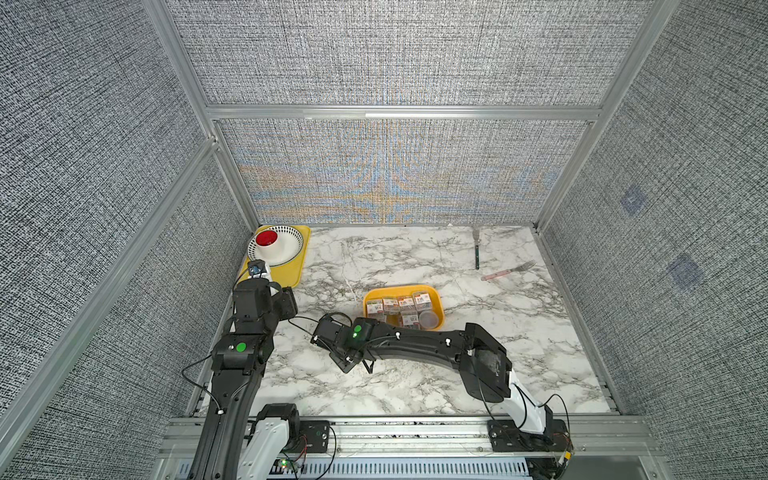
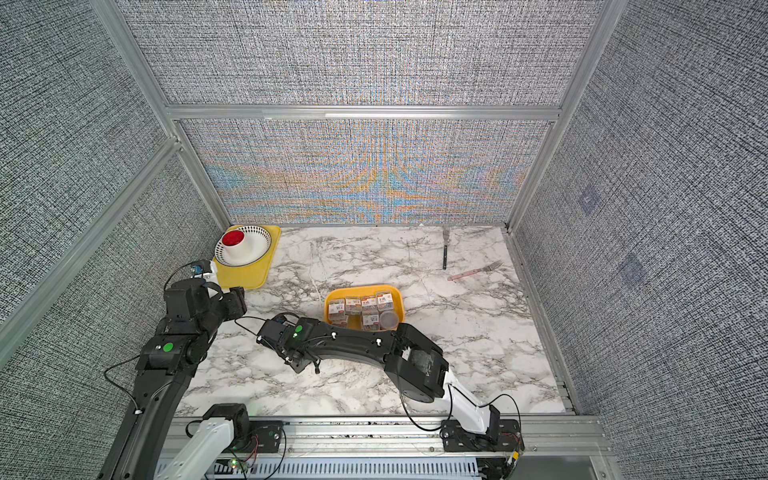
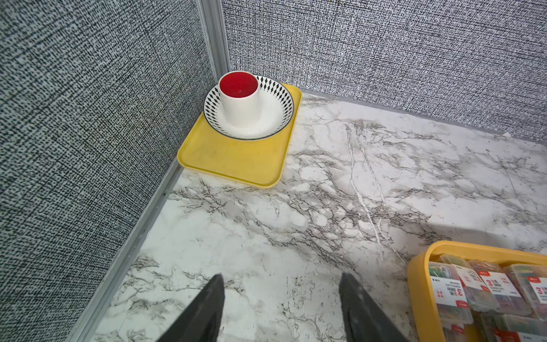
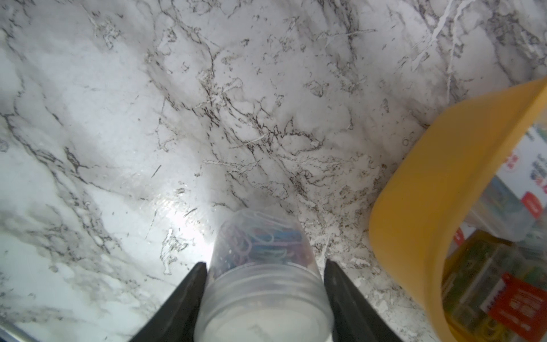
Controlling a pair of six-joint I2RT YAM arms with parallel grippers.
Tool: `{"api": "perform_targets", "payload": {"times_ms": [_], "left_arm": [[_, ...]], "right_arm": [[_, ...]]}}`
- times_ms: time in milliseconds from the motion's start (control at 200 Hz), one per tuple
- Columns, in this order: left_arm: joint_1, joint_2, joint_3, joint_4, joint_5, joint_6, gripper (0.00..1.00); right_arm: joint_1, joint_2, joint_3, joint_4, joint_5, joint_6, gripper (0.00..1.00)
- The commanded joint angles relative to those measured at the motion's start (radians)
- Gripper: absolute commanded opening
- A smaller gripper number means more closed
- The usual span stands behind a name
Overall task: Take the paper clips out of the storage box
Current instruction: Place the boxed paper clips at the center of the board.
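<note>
The yellow-orange storage box [image 1: 437, 296] [image 2: 398, 296] sits mid-table. It holds several labelled rectangular packs of paper clips [image 1: 399, 305] [image 2: 360, 306] and one round tub [image 1: 429, 319] [image 2: 389, 319]. My right gripper [image 4: 263, 266] is shut on another round clear tub of coloured paper clips [image 4: 260, 242]. It holds this tub over the bare marble just outside the box wall [image 4: 429, 192]. The left gripper [image 3: 281, 277] [image 1: 286, 303] is open with nothing in it, above the table left of the box corner [image 3: 414, 266].
A flat yellow tray [image 1: 291, 270] [image 3: 236, 160] lies in the back left corner, carrying a patterned bowl [image 3: 275, 118] with a white cup [image 3: 239, 100], red inside. Two forks [image 1: 477, 249] [image 1: 507, 271] lie at the back right. Enclosure walls run close along the left.
</note>
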Motion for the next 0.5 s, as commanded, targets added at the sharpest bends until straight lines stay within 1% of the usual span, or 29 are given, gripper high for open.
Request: {"api": "perform_targets", "payload": {"times_ms": [0, 160, 496], "left_arm": [[0.001, 0.0, 0.001, 0.033, 0.011, 0.003, 0.64], [0.001, 0.001, 0.001, 0.033, 0.011, 0.003, 0.64], [0.001, -0.001, 0.001, 0.033, 0.013, 0.001, 0.64]], "right_arm": [[0.003, -0.001, 0.011, -0.004, -0.023, -0.008, 0.55], [0.003, 0.007, 0.027, -0.001, -0.052, -0.012, 0.6], [0.003, 0.025, 0.056, -0.006, -0.063, -0.016, 0.82]]}}
